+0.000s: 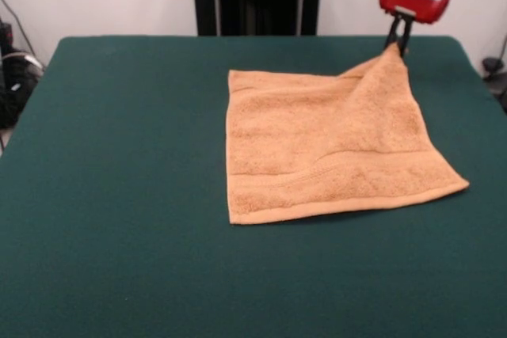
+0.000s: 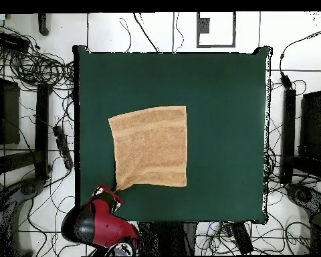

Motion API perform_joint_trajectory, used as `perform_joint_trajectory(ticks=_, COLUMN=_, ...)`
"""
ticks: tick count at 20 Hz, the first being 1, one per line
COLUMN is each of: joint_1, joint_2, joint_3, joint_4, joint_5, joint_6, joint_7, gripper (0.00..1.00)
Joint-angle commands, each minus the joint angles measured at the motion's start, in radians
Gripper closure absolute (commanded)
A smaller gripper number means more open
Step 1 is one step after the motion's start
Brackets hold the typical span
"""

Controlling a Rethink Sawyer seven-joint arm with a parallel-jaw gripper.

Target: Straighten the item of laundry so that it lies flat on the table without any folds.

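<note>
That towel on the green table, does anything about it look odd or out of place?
One corner does. The towel lies mostly flat on the table, but its far corner is pinched in the robot's tool and lifted off the surface, leaving a raised ridge running toward that corner. Nothing looks damaged.

An orange-tan terry towel point(image 1: 325, 148) is spread right of centre in the front view, on a dark green table point(image 1: 119, 195). A woven band is seen near its lower hem. Its upper right corner is lifted into a peak; the rest lies flat.
</note>
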Motion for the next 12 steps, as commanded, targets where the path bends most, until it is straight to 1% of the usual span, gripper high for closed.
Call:
perform_joint_trajectory(ticks=1, joint_1=0.045, joint_2=-0.015, joint_3=0.084, joint_4=-0.107, joint_5=0.121, joint_6=0.163, joint_7=0.242, gripper=1.0)
perform_joint_trajectory(ticks=3, joint_1=0.078, joint_2=-0.025, joint_3=0.057, joint_4=-0.117, joint_5=0.151, joint_6=0.196, joint_7=0.238, gripper=1.0)
perform_joint_trajectory(ticks=7, joint_1=0.029, joint_2=-0.024, joint_3=0.103, joint_4=-0.109, joint_5=0.12, joint_6=0.155, joint_7=0.239, gripper=1.0)
perform_joint_trajectory(ticks=8, joint_1=0.029, joint_2=-0.019, joint_3=0.096, joint_4=-0.111, joint_5=0.119, joint_6=0.153, joint_7=0.233, gripper=1.0)
perform_joint_trajectory(ticks=11, joint_1=0.071, joint_2=-0.009, joint_3=0.042, joint_4=-0.135, joint_5=0.145, joint_6=0.179, joint_7=0.208, gripper=1.0)
perform_joint_trajectory(ticks=12, joint_1=0.119, joint_2=-0.003, joint_3=-0.02, joint_4=-0.158, joint_5=0.173, joint_6=0.218, joint_7=0.185, gripper=1.0)
